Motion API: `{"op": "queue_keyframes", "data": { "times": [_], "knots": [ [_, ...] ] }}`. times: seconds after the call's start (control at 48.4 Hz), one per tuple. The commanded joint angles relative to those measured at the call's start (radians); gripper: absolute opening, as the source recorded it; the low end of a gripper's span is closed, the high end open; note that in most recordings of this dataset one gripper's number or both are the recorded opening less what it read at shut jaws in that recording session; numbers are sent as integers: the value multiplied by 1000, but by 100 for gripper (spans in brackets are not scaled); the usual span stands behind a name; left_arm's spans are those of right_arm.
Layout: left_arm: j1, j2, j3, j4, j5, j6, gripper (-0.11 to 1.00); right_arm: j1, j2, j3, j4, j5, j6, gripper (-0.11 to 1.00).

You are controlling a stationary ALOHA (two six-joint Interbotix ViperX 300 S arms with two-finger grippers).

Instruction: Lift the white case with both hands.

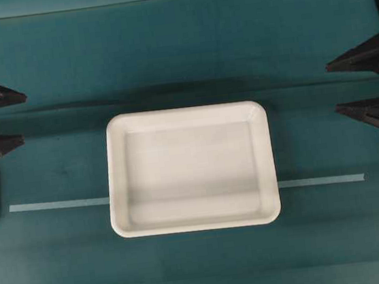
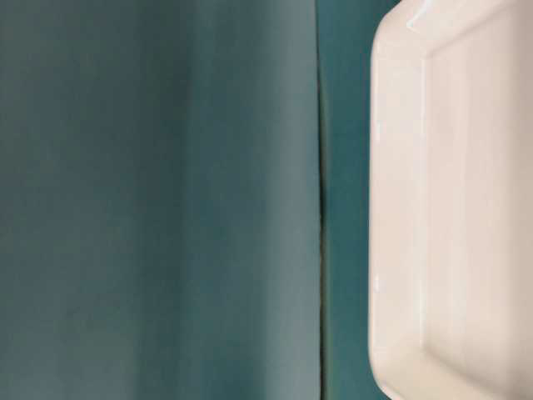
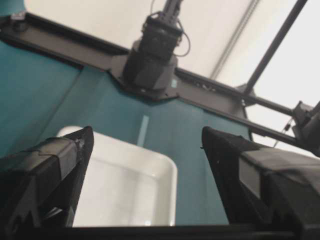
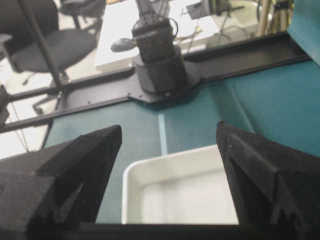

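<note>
Flanking overhead: shallow white plastic case (image 1: 191, 169) sat mid-cloth, left gripper (image 1: 10, 120) and right gripper (image 1: 342, 87) well apart from it, jaws spread, likely staged for opposite rims. Table-level: only case rim (image 2: 391, 208). Wrist views: both claws empty.

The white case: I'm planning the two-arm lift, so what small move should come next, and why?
Probably bring both arms inward toward the short sides of the large shallow white plastic case. The left tool and right tool both stand open at the edges of the overhead view, well apart from the case, which lies flat on the teal table cover, so nothing is gripped yet.
</note>
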Motion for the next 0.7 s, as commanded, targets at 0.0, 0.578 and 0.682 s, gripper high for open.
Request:
{"op": "queue_keyframes", "data": {
  "times": [0.0, 0.578, 0.682],
  "knots": [
    [-2, 15, -26, 3, -5, 2, 93, 2, 12, -8, -2, -5, -2, 83],
    [-3, 12, -18, 3, -5, 6, 93, 2, 12, -6, -28, -11, -112, 83],
    [-2, 12, -20, 3, -6, 6, 93, 2, 12, -6, -28, -12, -112, 83]
  ]
}}
